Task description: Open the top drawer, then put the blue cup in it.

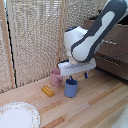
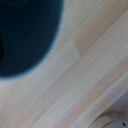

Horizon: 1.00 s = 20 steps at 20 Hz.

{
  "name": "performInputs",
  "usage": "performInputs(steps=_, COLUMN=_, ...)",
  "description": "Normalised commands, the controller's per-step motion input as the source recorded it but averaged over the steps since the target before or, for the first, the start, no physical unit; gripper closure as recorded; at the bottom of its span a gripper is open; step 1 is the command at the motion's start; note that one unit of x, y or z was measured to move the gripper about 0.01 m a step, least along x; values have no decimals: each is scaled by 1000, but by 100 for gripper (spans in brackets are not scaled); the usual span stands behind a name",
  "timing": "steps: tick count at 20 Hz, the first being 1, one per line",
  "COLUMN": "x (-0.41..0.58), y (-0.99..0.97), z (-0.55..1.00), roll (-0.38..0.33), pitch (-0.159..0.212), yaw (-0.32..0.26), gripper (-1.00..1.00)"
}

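Pink mug [image 1: 55,77] near an orange block [image 1: 48,91]; patterned plate [image 1: 17,116] — wooden floor [image 1: 95,102]

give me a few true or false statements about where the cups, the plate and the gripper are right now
1. The gripper is right above the blue cup. True.
2. The pink mug lies tipped on its side. False: it stands upright.
3. A small orange block lies on the wooden floor near the pink mug. True.
4. The blue cup sits on the patterned plate. False: it stands on the floor, apart from the plate.
5. The pink mug is inside the dresser. False: it stands on the floor.
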Motion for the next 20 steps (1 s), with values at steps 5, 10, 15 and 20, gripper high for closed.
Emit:
performInputs(steps=5, x=204, y=-173, z=-258, roll=81, pitch=-69, yaw=-14, gripper=-100)
performInputs(steps=10, x=-69, y=-257, z=-259, roll=19, pitch=-92, yaw=-46, gripper=-100)
performInputs(steps=15, x=-123, y=-111, z=-208, roll=0, pitch=-55, yaw=-61, gripper=100)
performInputs(steps=20, x=-39, y=35, z=-146, roll=0, pitch=-31, yaw=-16, gripper=100)
